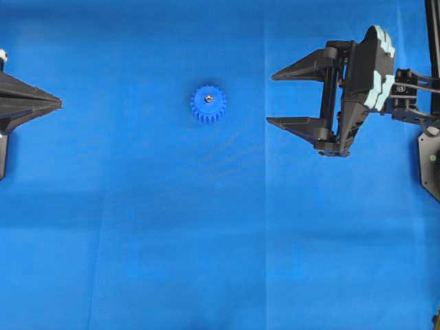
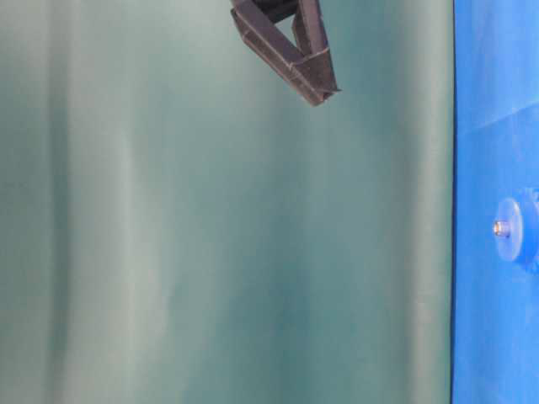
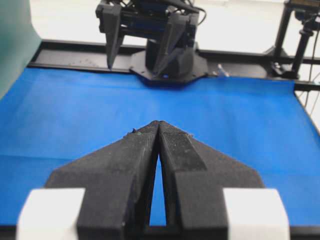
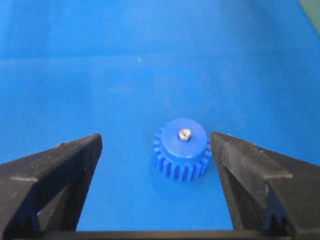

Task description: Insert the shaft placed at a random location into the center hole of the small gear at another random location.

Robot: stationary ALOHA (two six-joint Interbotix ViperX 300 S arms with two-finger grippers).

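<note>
Shaft (image 4: 185, 134) seen seated upright in center hole of small gear (image 1: 208, 104), on blue counter (image 1: 206, 240). Right claw (image 1: 285, 98) released, nearer, gear lying before it. Left claw (image 1: 58, 104) clenched, empty.

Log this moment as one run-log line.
shaft: seated in small gear center hole | left gripper: shut, empty | right gripper: open, clear of gear

bright even light | faint shadows | near end effector fingers (image 3: 177, 150) blurred
</note>
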